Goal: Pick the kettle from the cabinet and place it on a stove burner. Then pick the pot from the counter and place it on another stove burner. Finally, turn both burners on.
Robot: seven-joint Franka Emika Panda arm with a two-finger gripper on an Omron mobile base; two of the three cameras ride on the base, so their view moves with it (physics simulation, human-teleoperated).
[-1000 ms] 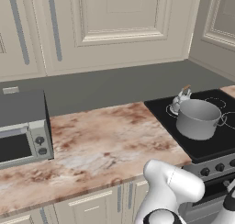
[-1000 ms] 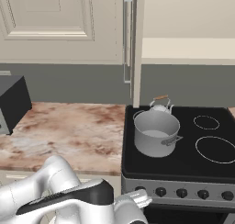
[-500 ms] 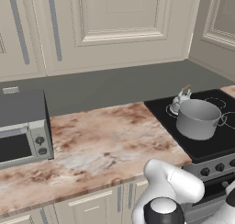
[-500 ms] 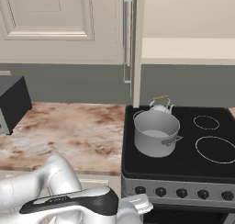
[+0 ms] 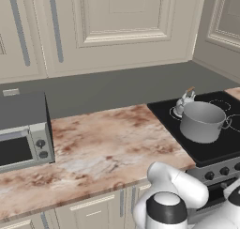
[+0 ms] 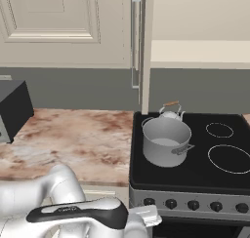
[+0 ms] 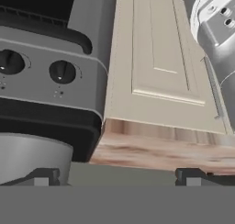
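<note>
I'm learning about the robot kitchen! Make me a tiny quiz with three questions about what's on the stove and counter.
1. True or false: the pot sits on the stove.
2. What stands just behind the pot? A) the kettle B) a cup C) a bowl
3. Fill in: the dark oven-like box rests on the ____.

Key: 1 true; 2 A; 3 counter.

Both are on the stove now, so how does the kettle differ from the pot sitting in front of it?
The kettle is far smaller than the pot. The kettle is rounded, with a lid and an arched handle topped in brown wood; the pot is a plain open cylinder with small side loop handles. The kettle sits at the back of the black stove top, the pot nearer the front. Both are grey metal and upright.
</note>
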